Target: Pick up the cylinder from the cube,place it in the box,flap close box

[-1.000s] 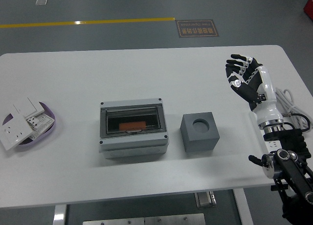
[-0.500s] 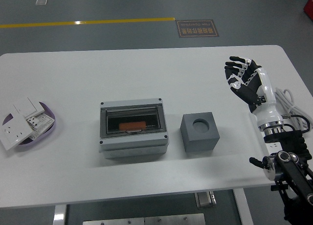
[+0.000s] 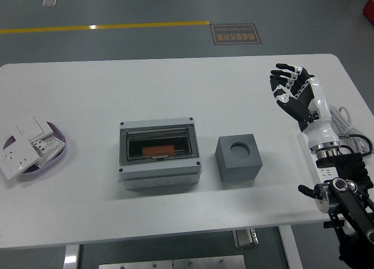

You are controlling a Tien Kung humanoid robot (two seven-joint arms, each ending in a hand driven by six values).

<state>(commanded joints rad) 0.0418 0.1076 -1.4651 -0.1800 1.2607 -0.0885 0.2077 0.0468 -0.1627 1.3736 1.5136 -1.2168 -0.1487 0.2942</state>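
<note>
At three o'clock on the table, the right hand hangs spread and empty. The orange cylinder lies inside the grey box, lid apparently down; the cube beside it is vacant. Judged done, the lid wants no further press. The floor sign is illegible.

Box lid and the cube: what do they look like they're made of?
Box: light grey body, probably moulded plastic, with corner screws showing. Its lid looks like smoked see-through plastic, since an orange object shows through it and light glints on it. Cube: dark grey, matte, no glare, with a round hole on top; foam, rubber or matte plastic, cannot tell which.
</note>
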